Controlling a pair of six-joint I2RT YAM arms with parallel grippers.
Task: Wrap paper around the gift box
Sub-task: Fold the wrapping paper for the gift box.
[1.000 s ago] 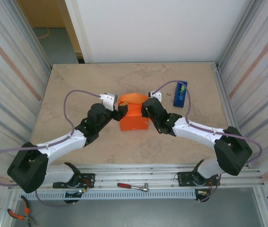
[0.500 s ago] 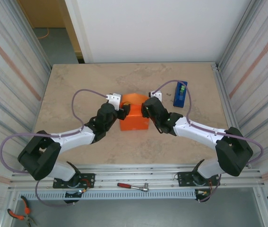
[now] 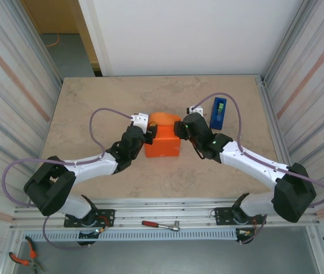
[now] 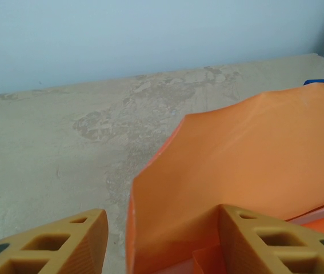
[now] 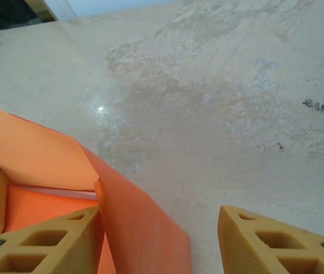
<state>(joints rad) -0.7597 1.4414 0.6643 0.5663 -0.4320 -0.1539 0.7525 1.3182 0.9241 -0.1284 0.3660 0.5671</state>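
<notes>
The paper [image 3: 162,145] hides the gift box, left of the blue tape dispenser [image 3: 218,112] — one flap upright (uncreased). Left gripper [image 4: 162,220] gapes around it, right gripper [image 5: 162,217] gapes around the paper's right edge, likely readying a fold.

- the paper [image 3: 163,147] is bright orange and plain, folded into a squat block shape near the middle of the table [image 3: 93,108], with its top and near face smooth and flat.
- at its far end a loose flap stands up, bowed, with a wavy upper edge; at the right side another fold slants down to the table surface.
- the gift box [image 4: 322,212] lies inside the paper, almost wholly covered; a thin pale pink edge peeks out beneath the raised flap.
</notes>
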